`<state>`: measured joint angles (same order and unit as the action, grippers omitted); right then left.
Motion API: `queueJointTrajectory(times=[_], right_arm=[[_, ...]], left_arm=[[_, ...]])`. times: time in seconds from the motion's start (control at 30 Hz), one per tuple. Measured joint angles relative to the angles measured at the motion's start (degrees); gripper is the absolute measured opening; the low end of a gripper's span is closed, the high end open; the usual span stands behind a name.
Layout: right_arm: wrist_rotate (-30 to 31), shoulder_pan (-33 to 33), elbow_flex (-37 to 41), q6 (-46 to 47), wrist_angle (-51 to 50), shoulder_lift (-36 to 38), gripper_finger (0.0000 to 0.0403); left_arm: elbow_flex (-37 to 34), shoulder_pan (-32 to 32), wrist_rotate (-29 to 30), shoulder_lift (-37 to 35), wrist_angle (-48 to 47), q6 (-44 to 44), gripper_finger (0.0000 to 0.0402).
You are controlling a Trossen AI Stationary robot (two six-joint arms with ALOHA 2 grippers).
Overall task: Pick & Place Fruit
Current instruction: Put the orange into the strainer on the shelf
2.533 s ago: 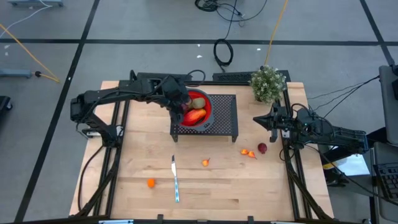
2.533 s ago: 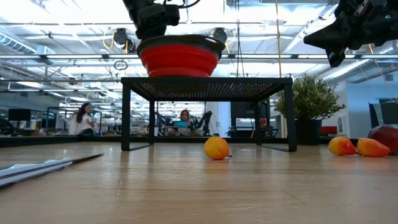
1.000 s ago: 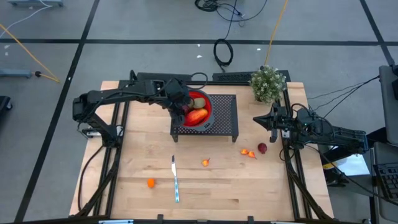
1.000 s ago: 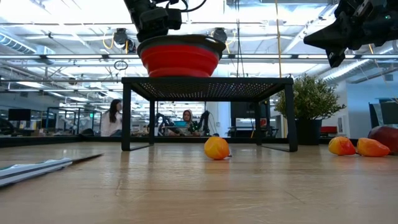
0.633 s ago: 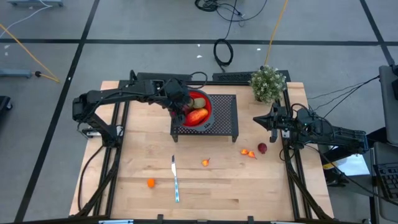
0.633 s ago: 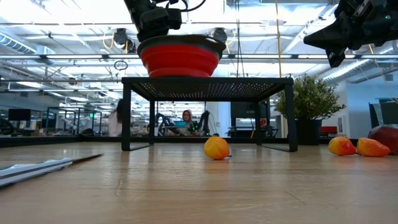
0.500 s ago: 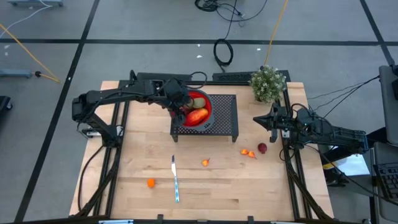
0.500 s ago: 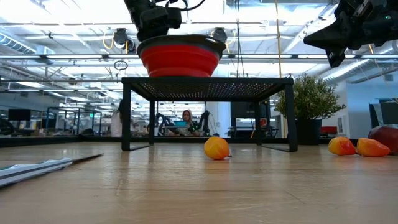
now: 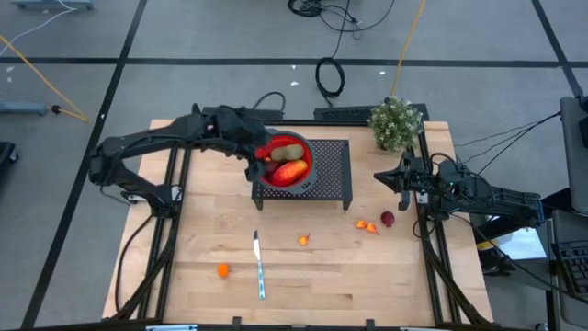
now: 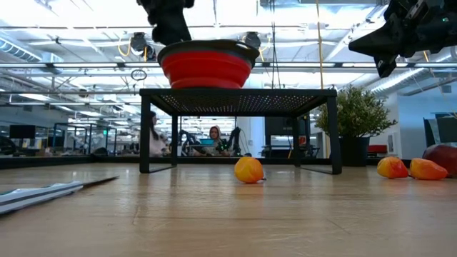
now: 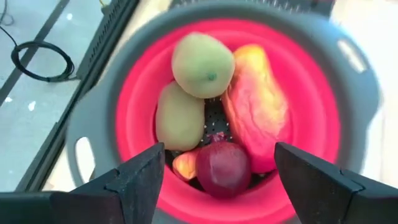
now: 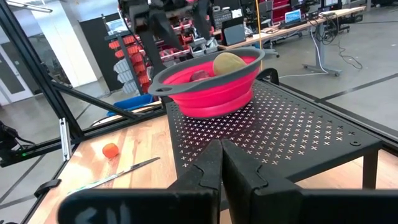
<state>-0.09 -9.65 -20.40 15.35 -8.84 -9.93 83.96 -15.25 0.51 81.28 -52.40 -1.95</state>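
The red bowl [image 9: 308, 158] with a grey rim [image 11: 93, 118] stands on a black mesh rack [image 9: 331, 176]. In it lie two green-brown kiwi-like fruits [image 11: 202, 64], a red-orange oval [image 11: 256, 106], a dark red-purple fruit [image 11: 222, 168] and a small orange piece [image 11: 185, 165]. My left gripper [image 11: 219, 163] hangs open above the bowl's left side [image 9: 254, 158], with nothing between its fingers. On the table rest orange pieces [image 9: 222, 270] [image 9: 303, 240] [image 9: 367, 225] and a dark red fruit [image 9: 388, 219]. My right gripper [image 9: 378, 177] waits shut at the table's right.
A knife [image 9: 259, 264] lies on the near part of the table, between two orange pieces. A potted plant [image 9: 396, 122] stands at the far right corner. Bare wood lies along the near edge. People show in the room behind in the low view.
My left gripper has risen from the bowl's left rim and drawn back a little toward the table's left edge. The fruit in the bowl has stayed where it was.
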Motion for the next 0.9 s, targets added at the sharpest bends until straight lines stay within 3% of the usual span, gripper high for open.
queueJointTrajectory(times=[0.47, 0.9], right_arm=[[0.02, 0.00, 0.00, 0.00, 0.00, 0.00, 0.0000], [0.02, 0.00, 0.00, 0.00, 0.00, 0.00, 0.0000]], left_arm=[[0.00, 7.18, -0.96, -9.74, -1.54, -25.06, 0.0250], [0.00, 19.40, -1.05, -11.70, -10.08, -41.95, 0.0171]])
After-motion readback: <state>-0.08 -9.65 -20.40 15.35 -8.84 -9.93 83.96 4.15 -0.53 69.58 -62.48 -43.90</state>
